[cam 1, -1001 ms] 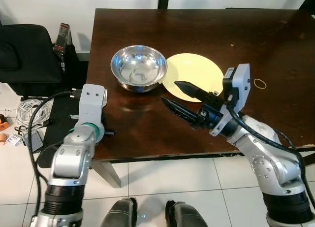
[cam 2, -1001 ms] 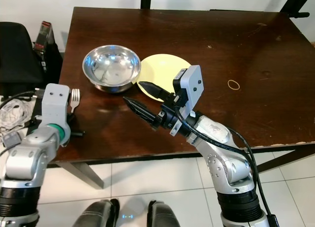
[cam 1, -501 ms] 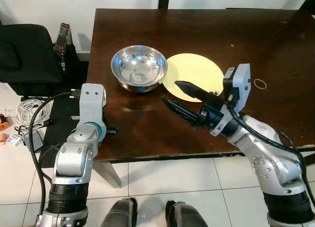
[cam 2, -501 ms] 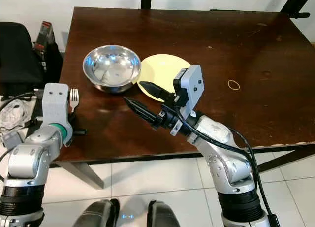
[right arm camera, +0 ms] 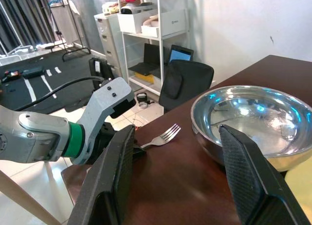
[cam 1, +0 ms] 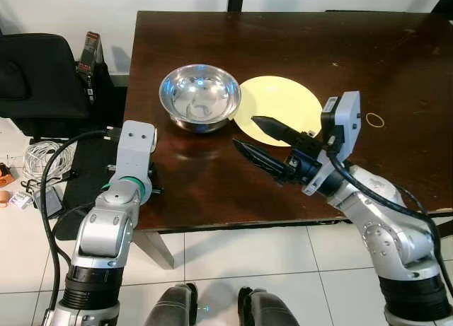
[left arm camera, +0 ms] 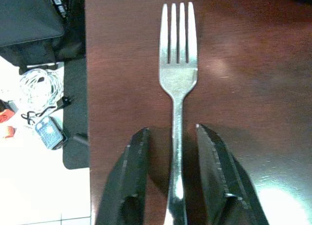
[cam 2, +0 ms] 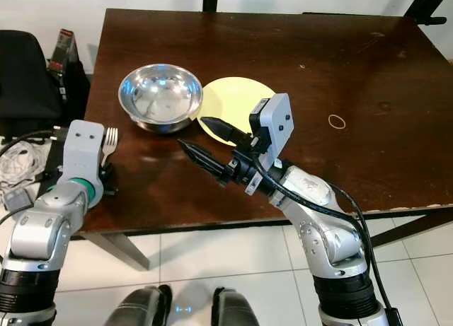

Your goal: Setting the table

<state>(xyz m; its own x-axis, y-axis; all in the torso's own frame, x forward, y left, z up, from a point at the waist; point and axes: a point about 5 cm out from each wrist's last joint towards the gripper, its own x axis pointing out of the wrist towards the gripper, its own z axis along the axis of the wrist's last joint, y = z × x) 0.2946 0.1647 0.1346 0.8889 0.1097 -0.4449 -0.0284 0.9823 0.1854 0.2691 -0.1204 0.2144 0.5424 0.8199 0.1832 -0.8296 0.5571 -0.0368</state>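
Dark tabletop (cam 1: 396,71), fork (left arm camera: 178,69) near its left edge. Left gripper (left arm camera: 173,176) fingers apart astride the handle, poised to clamp. Right gripper (cam 1: 256,138) hovering, fingers spread.

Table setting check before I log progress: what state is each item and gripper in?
fork: flat on table, handle between the open left gripper fingers
steel bowl: upright, empty
yellow plate: flat, empty
right gripper: open, holding nothing, above the table
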